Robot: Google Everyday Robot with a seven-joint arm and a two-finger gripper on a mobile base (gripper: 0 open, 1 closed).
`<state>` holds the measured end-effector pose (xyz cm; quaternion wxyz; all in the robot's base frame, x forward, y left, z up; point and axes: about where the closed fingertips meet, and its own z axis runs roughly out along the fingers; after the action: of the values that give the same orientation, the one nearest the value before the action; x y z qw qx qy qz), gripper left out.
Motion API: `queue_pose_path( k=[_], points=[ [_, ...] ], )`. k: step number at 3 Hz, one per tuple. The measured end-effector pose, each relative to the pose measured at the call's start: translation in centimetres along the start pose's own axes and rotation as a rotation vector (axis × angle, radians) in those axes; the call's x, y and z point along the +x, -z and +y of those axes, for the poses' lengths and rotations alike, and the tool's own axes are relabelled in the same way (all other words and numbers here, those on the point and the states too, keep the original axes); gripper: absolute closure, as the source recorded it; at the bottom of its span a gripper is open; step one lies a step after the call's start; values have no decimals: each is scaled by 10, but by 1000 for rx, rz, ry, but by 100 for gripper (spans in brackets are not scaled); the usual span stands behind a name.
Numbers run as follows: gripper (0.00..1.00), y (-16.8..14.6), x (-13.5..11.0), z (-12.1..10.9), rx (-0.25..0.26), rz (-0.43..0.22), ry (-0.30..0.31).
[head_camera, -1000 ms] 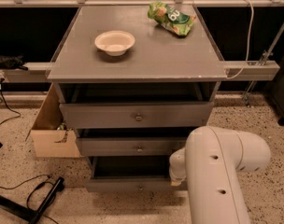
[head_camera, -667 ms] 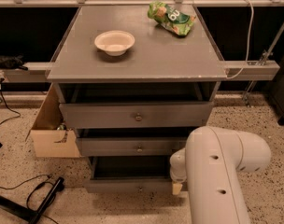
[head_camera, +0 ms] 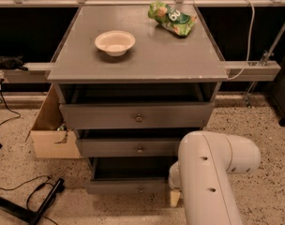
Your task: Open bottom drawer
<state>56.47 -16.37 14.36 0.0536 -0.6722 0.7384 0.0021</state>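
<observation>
The bottom drawer (head_camera: 126, 186) is the lowest grey front of the cabinet, with a small round knob (head_camera: 141, 189). It stands pulled out, and its dark interior (head_camera: 133, 168) shows above the front. My white arm (head_camera: 213, 172) comes in from the lower right. My gripper (head_camera: 174, 198) is low beside the drawer's right end, mostly hidden behind the arm; only a tan tip shows.
The middle drawer (head_camera: 128, 148) and top drawer (head_camera: 135, 116) are also partly pulled out. A white bowl (head_camera: 115, 42) and a green snack bag (head_camera: 172, 18) lie on the cabinet top. A cardboard box (head_camera: 51, 130) stands at the left. Cables (head_camera: 34, 196) lie on the floor.
</observation>
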Motion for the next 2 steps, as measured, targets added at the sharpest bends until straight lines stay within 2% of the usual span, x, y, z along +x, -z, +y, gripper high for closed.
queue_pose_path(
  k=[1,2],
  points=[
    [0,-2,-3,-3,-1,6,14],
    [18,-3,-10,1,-33,25,29]
  ],
)
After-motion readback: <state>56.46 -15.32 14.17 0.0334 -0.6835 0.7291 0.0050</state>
